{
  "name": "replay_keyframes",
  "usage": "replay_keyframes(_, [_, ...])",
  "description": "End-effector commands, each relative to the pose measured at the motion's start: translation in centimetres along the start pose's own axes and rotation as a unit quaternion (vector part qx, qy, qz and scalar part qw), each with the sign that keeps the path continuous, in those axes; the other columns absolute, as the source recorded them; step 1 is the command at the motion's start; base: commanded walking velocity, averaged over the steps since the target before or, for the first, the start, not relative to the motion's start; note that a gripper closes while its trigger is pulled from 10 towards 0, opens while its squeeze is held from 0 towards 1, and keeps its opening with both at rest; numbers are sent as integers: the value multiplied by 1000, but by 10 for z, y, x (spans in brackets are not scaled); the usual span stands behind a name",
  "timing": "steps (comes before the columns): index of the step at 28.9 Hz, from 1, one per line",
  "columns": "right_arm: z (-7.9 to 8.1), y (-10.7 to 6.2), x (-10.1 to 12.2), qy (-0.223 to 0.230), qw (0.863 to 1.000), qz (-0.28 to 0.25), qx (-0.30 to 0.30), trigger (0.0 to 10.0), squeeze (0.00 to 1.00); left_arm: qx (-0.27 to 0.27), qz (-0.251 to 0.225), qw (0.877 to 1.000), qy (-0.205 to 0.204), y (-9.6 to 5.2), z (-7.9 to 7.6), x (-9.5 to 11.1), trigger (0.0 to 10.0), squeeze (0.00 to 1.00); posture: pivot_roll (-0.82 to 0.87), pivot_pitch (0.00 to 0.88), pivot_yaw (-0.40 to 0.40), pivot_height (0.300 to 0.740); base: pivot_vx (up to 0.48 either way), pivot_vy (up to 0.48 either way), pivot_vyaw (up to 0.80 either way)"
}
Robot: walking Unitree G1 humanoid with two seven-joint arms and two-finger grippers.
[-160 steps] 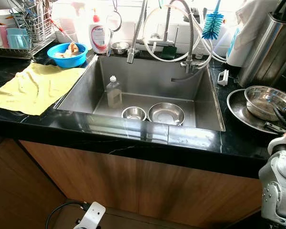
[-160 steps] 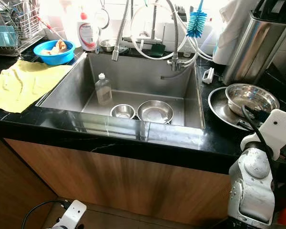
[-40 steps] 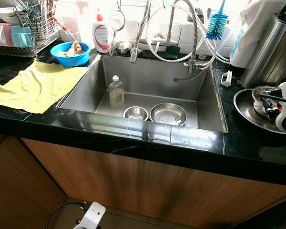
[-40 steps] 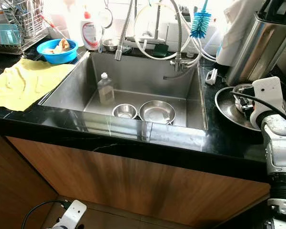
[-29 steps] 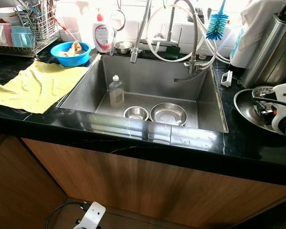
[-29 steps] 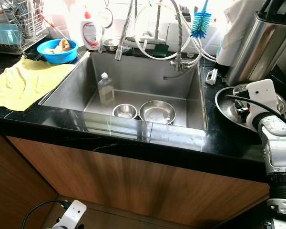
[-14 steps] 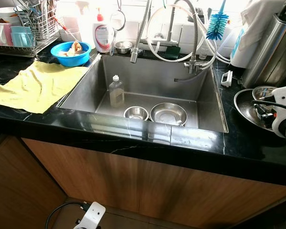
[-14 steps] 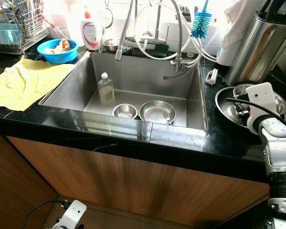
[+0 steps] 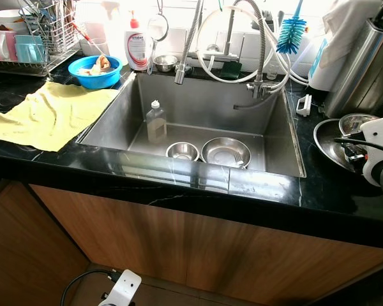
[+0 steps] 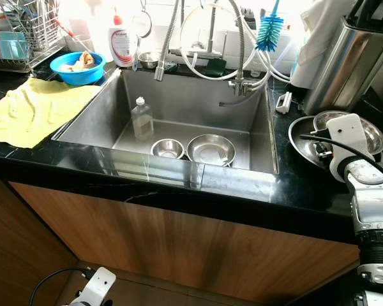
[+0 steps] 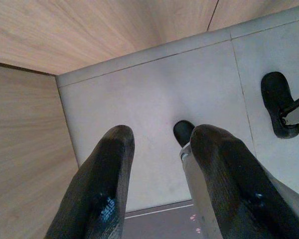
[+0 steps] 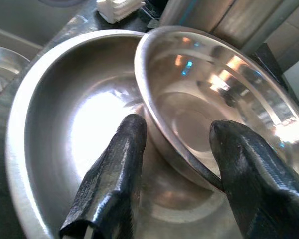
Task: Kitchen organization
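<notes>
Reaching: right gripper (image 12: pixel 177 164) is straddling the near rim of the steel bowl (image 12: pixel 214 99), fingers spread, one outside, one inside.
Location: bowl is sitting inside the wide steel dish (image 12: pixel 65 134), on the counter right of the sink (image 9: pixel 277 137).
Orientation: bowl is tilting, mouth opening upward; round, no long axis.
Tip: I'd be closing squarely on the rim, then lifting straight.
Idle: left gripper (image 11: pixel 159 169) is hanging open over the floor.

1. We see a black stone counter (image 9: pixel 179 185) around a steel sink (image 9: pixel 277 137).
2. On its left part lie a yellow cloth (image 9: pixel 48 115), a blue bowl (image 9: pixel 94 70) and a dish rack (image 9: pixel 35 41).
3. On its right part sit a wide steel plate (image 10: pixel 301 150) and a tall steel canister (image 9: pixel 357 76).
</notes>
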State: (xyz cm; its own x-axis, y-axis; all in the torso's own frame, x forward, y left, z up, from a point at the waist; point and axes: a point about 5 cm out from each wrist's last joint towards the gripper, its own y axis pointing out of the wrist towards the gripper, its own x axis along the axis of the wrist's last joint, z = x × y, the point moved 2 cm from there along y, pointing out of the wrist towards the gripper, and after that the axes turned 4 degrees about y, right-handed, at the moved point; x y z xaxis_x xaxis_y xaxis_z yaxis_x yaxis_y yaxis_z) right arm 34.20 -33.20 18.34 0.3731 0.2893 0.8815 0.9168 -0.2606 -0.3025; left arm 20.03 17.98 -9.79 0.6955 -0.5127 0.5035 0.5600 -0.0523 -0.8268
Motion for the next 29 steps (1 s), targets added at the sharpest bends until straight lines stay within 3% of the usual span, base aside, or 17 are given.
replay_keyframes(1, [-8,0,2,-2,1000,2,-11,10000,0,-4,4,1000,10,0,0,-1,10000,0,-138,4,-26,740,0,0,0])
replay_keyframes(5, [-13,0,1,-5,1000,3,-27,10000,0,-3,4,1000,10,0,0,-1,10000,0,-137,6,-28,740,0,0,0])
replay_keyframes(6, [-13,0,2,-5,1000,2,-28,2078,0,-3,4,1000,10,0,0,-1,10000,0,-137,6,-28,740,0,0,0])
replay_keyframes(7, [-13,0,2,-6,1000,0,-27,0,0,-3,4,1000,11,0,0,-2,10000,0,-137,6,-27,740,0,0,0])
replay_keyframes(29, [-3,1,7,-10,1000,-19,-14,0,0,-2,4,1000,12,0,0,-1,10000,0,-136,6,-29,740,0,0,0])
